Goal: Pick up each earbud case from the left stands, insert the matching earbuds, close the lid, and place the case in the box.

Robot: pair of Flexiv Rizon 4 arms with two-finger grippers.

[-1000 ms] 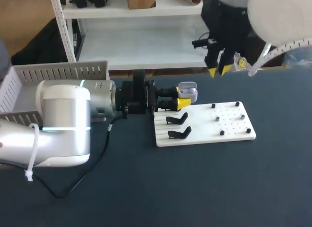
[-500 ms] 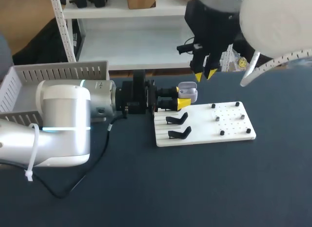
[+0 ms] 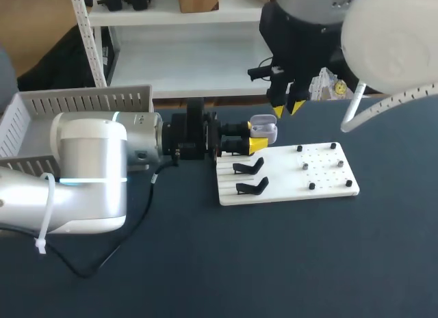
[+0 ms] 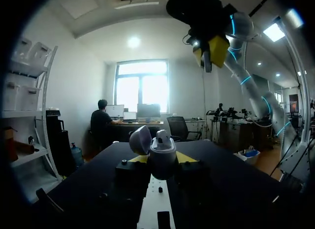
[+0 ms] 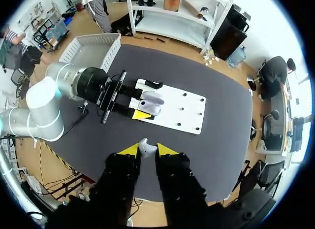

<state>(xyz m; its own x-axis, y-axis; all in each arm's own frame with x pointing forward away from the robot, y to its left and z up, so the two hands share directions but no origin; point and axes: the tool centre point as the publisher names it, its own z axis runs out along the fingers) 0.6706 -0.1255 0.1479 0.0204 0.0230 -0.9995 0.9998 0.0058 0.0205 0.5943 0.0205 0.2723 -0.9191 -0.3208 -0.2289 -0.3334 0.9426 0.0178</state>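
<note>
A white earbud case [image 3: 264, 129] with its lid up is held level at the far left corner of the white board [image 3: 321, 191], my left gripper [image 3: 257, 145] shut on it from the left. In the left wrist view the case [image 4: 162, 149] sits between the yellow tips of the left gripper [image 4: 163, 160], lid [image 4: 140, 139] tilted back. My right gripper [image 3: 287, 110] hangs above and just behind the case. In the right wrist view the right gripper [image 5: 147, 150] is shut on a small white earbud [image 5: 145, 147], with the open case [image 5: 151, 104] far below.
Two black stands [image 3: 249, 167] [image 3: 252, 187] stand without cases on the board's left part. Small pegs dot its right part. A white slatted box [image 3: 82, 100] sits at the far left, behind my left arm. A black cable [image 3: 130, 236] trails over the dark tabletop.
My right gripper has moved a little left to a spot above the held case. The left arm and the case have stayed still.
</note>
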